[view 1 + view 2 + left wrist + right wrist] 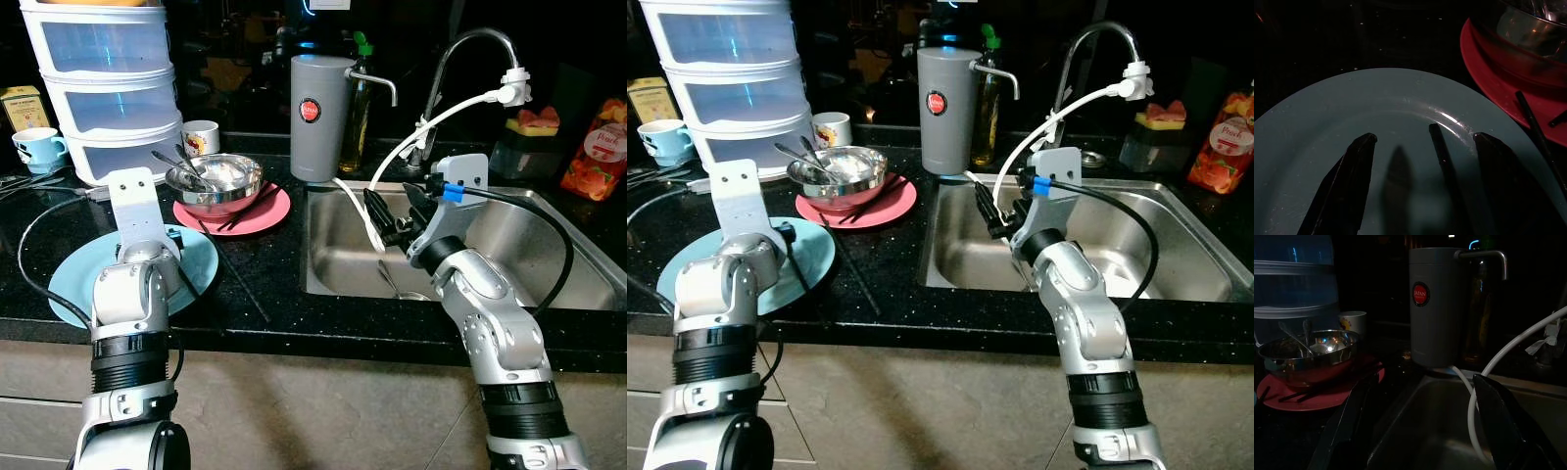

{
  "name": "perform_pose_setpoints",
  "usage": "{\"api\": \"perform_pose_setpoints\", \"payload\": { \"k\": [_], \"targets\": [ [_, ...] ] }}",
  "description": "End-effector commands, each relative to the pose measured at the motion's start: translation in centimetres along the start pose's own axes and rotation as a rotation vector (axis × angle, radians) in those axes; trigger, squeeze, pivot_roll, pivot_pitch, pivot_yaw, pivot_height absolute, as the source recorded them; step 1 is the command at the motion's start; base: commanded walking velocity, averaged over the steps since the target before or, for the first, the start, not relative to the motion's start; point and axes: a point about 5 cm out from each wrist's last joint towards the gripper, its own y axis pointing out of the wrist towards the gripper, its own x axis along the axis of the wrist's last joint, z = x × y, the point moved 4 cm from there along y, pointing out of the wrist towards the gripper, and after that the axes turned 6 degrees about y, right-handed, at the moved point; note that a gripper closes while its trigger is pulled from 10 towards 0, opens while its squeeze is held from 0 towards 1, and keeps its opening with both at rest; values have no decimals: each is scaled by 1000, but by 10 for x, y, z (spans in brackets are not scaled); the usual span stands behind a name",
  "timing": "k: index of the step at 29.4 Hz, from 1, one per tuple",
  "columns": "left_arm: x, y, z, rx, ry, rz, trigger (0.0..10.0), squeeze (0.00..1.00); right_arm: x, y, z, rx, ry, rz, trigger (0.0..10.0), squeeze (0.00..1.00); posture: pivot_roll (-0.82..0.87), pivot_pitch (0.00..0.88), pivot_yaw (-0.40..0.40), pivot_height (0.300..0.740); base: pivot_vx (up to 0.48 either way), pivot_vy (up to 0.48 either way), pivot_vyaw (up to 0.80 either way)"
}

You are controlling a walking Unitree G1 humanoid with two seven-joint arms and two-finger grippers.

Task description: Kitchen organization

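Stainless steel sink (549,245) sits in the black counter (265,264), the right gripper (397,211) hanging over its left edge, fingers spread, beside a white hose (392,162). On the counter lies a light blue plate (69,279); the left gripper (1420,161) hovers over it, fingers apart (one black chopstick (1442,156) between them). Behind it, a metal bowl (220,181) rests on a red plate (269,211).

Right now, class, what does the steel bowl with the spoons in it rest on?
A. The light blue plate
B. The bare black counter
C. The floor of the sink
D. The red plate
D. The steel bowl sits on the red plate, beside the light blue plate on the black counter, left of the sink.
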Motion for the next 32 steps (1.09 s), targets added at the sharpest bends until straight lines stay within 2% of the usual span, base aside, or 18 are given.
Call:
{"api": "perform_pose_setpoints", "payload": {
  "k": [1,4,18,19,20,21,23,32],
  "targets": [
    [-9,2,-4,-7,32,38,10000,0,6,0,1,1,6,-16,10000,0,87,106,-21,740,0,0,0],
    [-16,3,-9,-30,21,72,10000,0,6,0,1,1,8,-15,10000,0,87,106,-21,740,0,0,0],
    [-23,9,-24,-84,-4,124,10000,0,6,1,1,-1,10,-18,10000,0,83,108,-19,740,0,0,0],
    [-26,10,-23,-78,1,135,7059,0,6,1,1,-1,11,-18,10000,0,83,108,-19,740,0,0,0],
    [-26,10,-23,-78,1,135,7059,0,6,1,1,-1,11,-18,10000,0,83,108,-19,740,0,0,0],
    [-27,10,-22,-72,3,140,3961,0,6,0,1,-1,11,-18,10000,0,83,108,-19,740,0,0,0],
    [-31,12,-18,-55,0,156,0,0,6,0,1,-1,11,-17,10000,0,83,108,-19,740,0,0,0],
    [-34,14,-10,-14,-22,171,0,0,6,0,1,1,12,-17,10000,0,84,110,-22,740,0,0,0]
  ]
}}
